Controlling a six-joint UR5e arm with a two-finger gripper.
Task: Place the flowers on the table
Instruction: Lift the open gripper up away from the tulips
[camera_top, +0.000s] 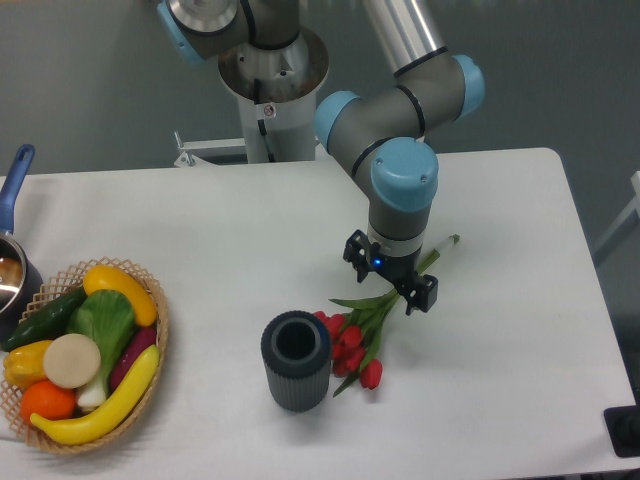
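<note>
On the white counter (520, 340) the tulips (360, 335) lie flat, long axis diagonal: blooms lower left beside the dark cylinder (296, 361), stems upper right. End effector (392, 283) just above the stems, fingers apart. Wicker basket (150, 355) at left holds banana, cucumber, orange, greens.

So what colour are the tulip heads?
Red, on the tulips in the fixed camera view.

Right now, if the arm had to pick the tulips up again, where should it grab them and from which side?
Best on the bare stems, between the leaves and the cut end, coming straight down from above. The flowers lie flat on the table, so only a top approach fits. Their red heads sit close beside the dark cylinder, while the stem end has open space. The gripper hovers there.
</note>
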